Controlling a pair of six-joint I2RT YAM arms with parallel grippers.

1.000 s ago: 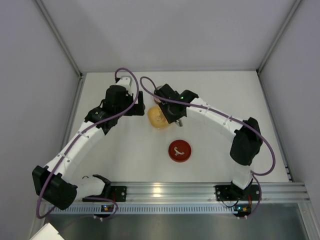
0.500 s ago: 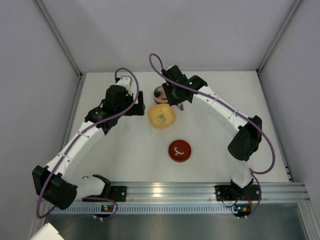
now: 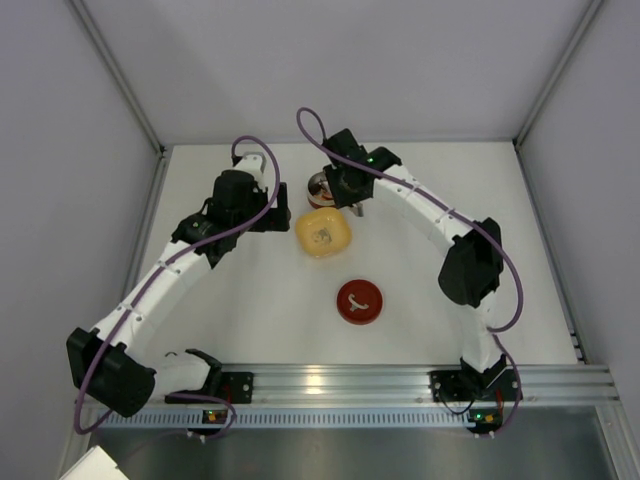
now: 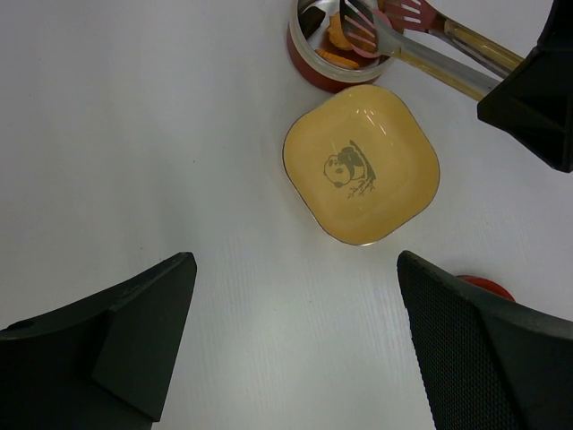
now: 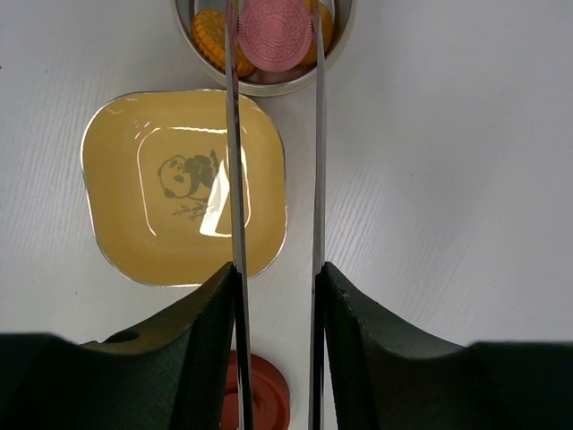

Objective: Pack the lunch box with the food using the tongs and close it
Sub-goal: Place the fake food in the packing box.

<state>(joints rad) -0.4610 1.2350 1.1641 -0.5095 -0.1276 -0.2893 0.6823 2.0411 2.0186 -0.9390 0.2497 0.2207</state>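
So the slim silver metal tongs [image 5: 235, 179] are clamped in the right end effector [image 5: 277, 269], with a pink round toy piece [image 5: 276, 34] caught between their tips over the small round red tin [image 4: 300, 63], just past the yellow rounded-square dish [image 5: 116, 233]. The left end effector [image 4: 295, 260] is spread wide.

Shiny metal tongs [image 5: 235, 179], glossy yellow dish [image 5: 116, 242]

Lab robot cell (grey panel walls [image 3: 340, 60], aluminium rail [image 3: 340, 378])

No words or numbers can be read anywhere; just a panda drawing on the yellow dish [image 5: 125, 224] and a white squiggle on the red lid [image 3: 360, 302].
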